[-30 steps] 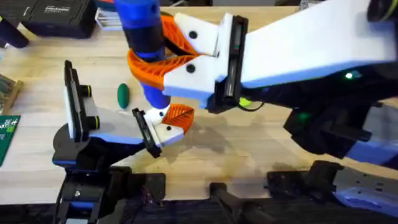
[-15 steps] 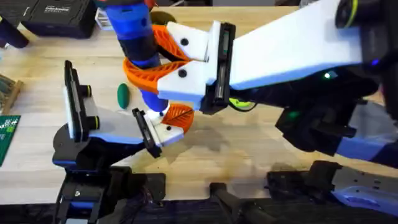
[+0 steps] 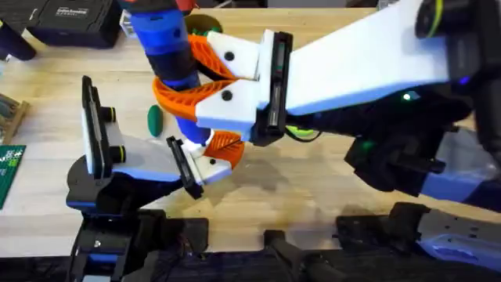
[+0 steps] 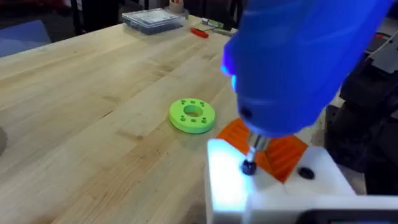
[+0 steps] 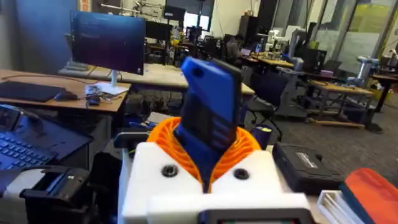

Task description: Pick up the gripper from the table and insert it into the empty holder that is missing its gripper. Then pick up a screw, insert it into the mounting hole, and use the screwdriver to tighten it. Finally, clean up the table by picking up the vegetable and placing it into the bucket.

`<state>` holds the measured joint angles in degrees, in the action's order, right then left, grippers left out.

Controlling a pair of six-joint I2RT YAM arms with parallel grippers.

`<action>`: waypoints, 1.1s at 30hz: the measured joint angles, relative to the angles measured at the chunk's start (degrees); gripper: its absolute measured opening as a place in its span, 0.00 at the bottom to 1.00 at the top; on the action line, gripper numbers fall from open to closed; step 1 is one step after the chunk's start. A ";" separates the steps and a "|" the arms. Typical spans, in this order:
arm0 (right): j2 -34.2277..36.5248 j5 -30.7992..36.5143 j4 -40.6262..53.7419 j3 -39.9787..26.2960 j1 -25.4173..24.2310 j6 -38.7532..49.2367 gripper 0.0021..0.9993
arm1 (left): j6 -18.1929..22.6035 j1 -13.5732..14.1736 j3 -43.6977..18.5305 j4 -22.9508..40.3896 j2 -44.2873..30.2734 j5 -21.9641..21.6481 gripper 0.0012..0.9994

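Orange ribbed pads of the right gripper (image 3: 184, 78) squeeze the blue screwdriver (image 3: 164, 39) and hold it standing up. Its thin metal bit (image 4: 252, 155) touches a small black screw (image 4: 249, 167) on the white gripper block (image 4: 273, 193), which sits on the holder (image 3: 182, 163) of the black arm near the table's (image 3: 313, 180) front. Just beside it lies the dark-green vegetable (image 3: 155, 119). Farther off on the table rests a bright-green disc (image 4: 192, 116). I cannot tell the left gripper's state.

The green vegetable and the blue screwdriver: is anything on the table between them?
No. In the overhead view, bare wood lies between the green vegetable and the blue screwdriver, which the right pincer holds.
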<state>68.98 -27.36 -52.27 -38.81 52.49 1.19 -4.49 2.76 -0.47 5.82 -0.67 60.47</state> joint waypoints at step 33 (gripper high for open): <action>0.78 -0.08 1.51 0.00 0.00 -0.17 0.02 | 0.15 0.00 0.00 0.13 -0.02 0.42 0.01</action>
<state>69.76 -27.44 -50.76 -38.81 52.49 1.02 -4.34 2.76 -0.47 5.96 -0.69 60.88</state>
